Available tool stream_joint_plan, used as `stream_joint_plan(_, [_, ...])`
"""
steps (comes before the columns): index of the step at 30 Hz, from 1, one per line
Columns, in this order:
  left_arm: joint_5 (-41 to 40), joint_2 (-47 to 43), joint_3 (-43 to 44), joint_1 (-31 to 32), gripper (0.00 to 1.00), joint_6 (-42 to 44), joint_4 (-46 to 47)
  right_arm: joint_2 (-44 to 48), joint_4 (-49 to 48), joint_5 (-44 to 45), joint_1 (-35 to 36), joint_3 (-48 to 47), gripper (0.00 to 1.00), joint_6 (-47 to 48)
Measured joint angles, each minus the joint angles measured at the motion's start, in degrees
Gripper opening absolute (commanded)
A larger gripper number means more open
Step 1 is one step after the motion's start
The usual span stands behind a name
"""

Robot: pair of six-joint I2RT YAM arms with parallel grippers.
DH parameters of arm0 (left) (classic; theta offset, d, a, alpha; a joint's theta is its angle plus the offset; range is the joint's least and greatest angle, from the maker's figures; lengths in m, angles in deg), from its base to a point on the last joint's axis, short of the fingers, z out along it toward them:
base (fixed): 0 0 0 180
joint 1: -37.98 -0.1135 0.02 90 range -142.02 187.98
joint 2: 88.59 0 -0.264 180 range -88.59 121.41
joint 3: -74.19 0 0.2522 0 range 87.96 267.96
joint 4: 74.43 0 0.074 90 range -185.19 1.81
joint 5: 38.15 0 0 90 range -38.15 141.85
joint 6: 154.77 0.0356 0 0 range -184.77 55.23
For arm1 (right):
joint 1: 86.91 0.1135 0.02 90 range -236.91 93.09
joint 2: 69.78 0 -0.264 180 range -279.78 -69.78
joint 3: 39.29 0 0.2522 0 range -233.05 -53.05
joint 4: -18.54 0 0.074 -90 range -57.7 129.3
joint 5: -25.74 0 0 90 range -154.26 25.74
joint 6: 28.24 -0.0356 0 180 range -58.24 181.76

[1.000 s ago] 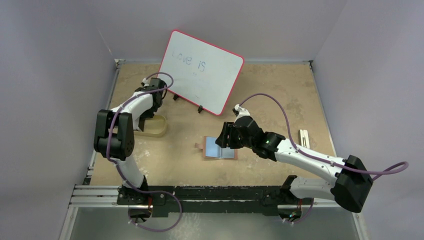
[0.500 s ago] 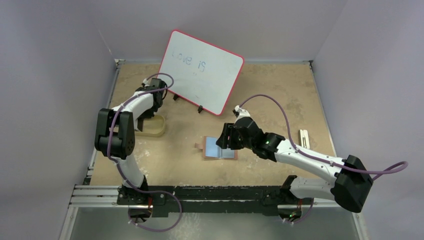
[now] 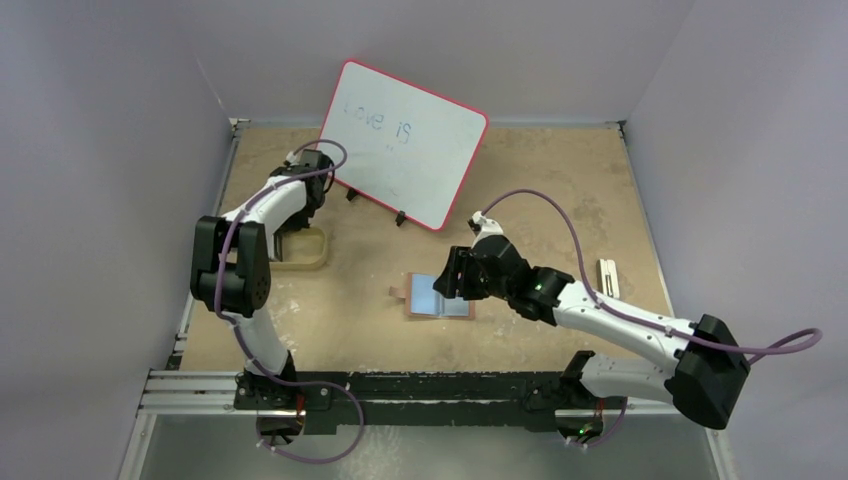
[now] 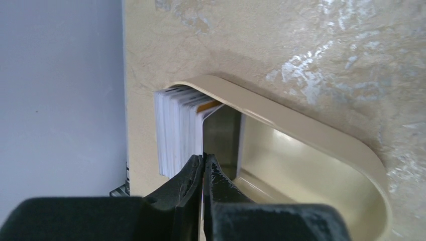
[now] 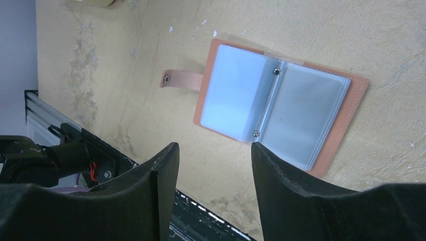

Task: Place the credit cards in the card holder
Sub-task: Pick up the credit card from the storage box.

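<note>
Two arms work apart on the bench (image 3: 560, 190). The left gripper (image 4: 202, 163) reaches into the left end of the tan oval tray (image 4: 311, 130), where the credit cards (image 4: 173, 130) stand on edge in a tight stack. Its jaws are pressed together on the thin edge of the endmost card (image 4: 213, 135). The card holder (image 5: 274, 108) lies open and flat near the bench's middle, pale bluish sleeves facing up, and its tab strap (image 5: 183, 79) with the snap stud (image 5: 166, 79) lies stretched out to one side. The right gripper (image 5: 213, 146) hovers above the holder with jaws spread wide, holding nothing. A red-rimmed whiteboard (image 3: 405, 140) stands at the back.
</note>
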Motion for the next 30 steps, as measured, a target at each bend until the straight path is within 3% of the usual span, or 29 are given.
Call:
stream_joint_plan(8, [6.6,-1.07,0.48,0.0,0.0,-0.76,-2.45,1.9,0.24,0.0,0.0,0.22,0.57,-0.28])
stream_joint_plan(16, [15.65,-8.61,0.24,0.0,0.0,-1.92,-5.01,2.01,0.48,0.0,0.0,0.24,0.58,-0.63])
stream_joint_plan(30, [50.77,-24.41,-5.25,-0.02,0.0,-8.44,1.05,0.7,4.42,3.69,-0.26,0.13,0.58,-0.61])
